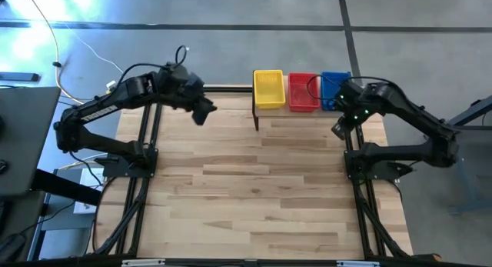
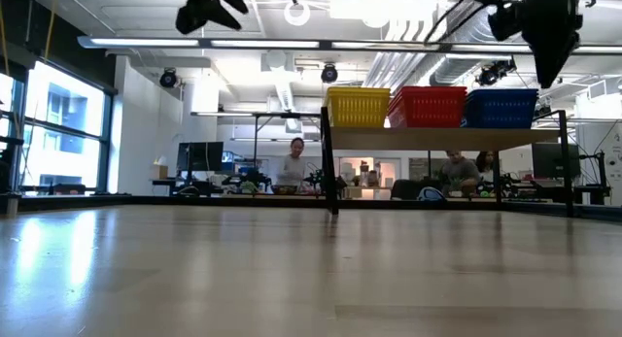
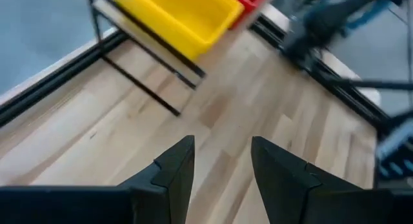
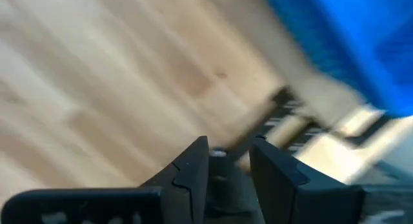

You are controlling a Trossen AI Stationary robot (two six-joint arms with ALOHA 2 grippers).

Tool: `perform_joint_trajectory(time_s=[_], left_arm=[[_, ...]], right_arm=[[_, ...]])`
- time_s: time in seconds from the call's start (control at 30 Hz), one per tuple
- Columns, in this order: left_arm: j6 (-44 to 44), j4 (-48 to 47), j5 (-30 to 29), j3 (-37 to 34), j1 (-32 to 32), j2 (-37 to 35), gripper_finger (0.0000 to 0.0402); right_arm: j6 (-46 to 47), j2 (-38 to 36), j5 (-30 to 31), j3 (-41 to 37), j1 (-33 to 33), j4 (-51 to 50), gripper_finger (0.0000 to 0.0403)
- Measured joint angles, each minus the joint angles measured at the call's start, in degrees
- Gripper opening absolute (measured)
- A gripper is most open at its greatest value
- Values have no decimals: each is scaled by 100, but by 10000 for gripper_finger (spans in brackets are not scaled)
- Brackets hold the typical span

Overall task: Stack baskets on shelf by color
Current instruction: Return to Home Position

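Right gripper [image 1: 337,130], open and empty beside blue baskets [image 1: 335,86], could clip and topple them when retracting; left gripper [image 1: 204,111] open, well apart.

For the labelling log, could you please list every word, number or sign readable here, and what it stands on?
None can be read. The baskets, the shelf and the table show no text; anything on the monitors behind is too small to read.

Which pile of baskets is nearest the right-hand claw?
The blue baskets, at the shelf's right end beside the right gripper; red is in the middle, yellow farthest.
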Motion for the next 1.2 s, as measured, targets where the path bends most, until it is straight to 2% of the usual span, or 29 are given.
perform_joint_trajectory(time_s=[0.13,0.23,0.33,0.47,0.63,0.77,0.97,1.07,1.2], left_arm=[[152,-45,-261,-397,-466,-437,145],[71,186,-400,-1019,-803,-934,145],[-46,821,-479,-1753,-1119,-1524,145],[-79,1893,-501,-2790,-1518,-2192,145],[93,3002,-508,-3975,-1963,-2936,145],[165,3658,-508,-4804,-2209,-3548,145],[470,4594,-489,-5911,-2407,-4399,145],[600,4973,-465,-6337,-2427,-4691,145],[710,5455,-467,-6784,-2418,-4855,145]], right_arm=[[982,-283,-468,0,590,596,101],[1515,-473,-485,0,1104,1564,101],[1827,-611,-302,0,1508,2795,101],[1931,-671,100,4,1901,4446,101],[1434,-664,64,9,2211,6044,101],[1369,-690,-356,9,2366,6466,101],[2030,-700,-598,9,2497,6560,101],[1820,-805,-1024,9,2519,6595,101],[1537,-1257,-1112,9,2518,6712,101]])
